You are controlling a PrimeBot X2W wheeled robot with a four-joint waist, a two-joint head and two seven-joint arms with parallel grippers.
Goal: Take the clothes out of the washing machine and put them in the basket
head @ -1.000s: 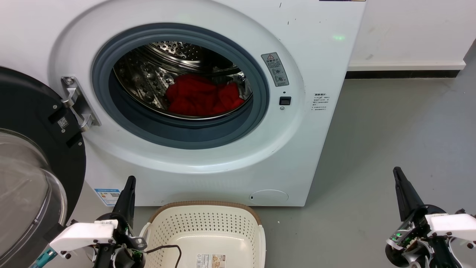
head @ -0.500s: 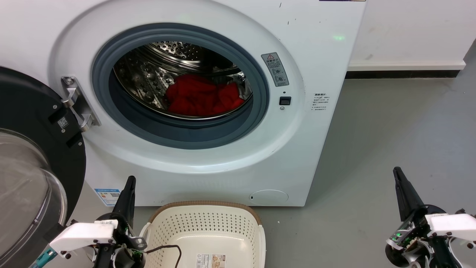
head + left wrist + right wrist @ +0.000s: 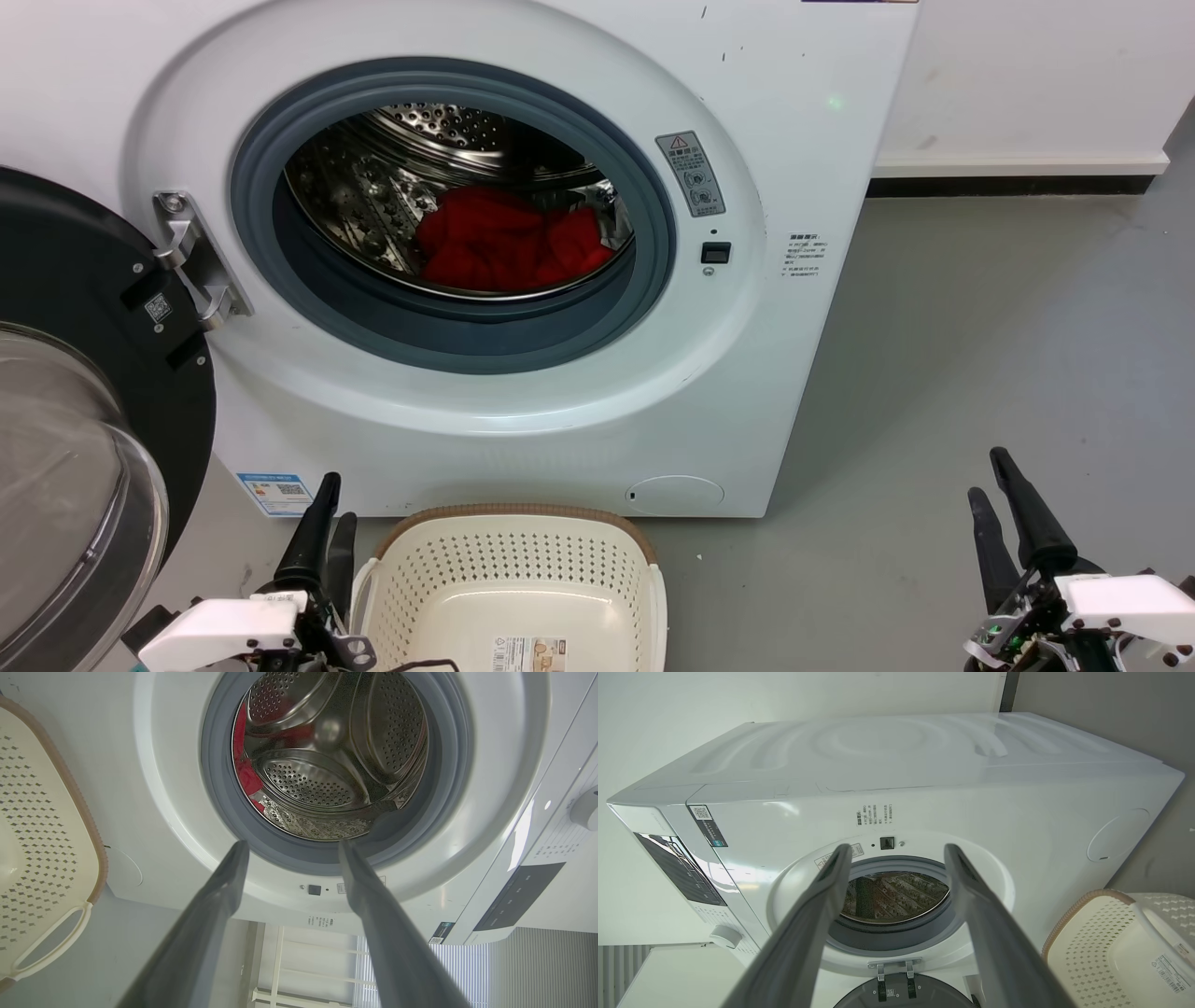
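Nearest, the left claw [image 3: 336, 499] and right claw [image 3: 988, 476] have both just spread their fingers and hold nothing. Between them the basket [image 3: 523, 511] sits empty. Beyond, the clothes [image 3: 509, 238] lie inside the washing machine [image 3: 822, 140], so a reach in looks next.

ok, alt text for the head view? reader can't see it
Red clothes lie in the drum of a white washer, its door swung open to the left. An empty cream basket sits on the grey floor in front of it. The left gripper and right gripper, both open and holding nothing, point up from the lower corners.
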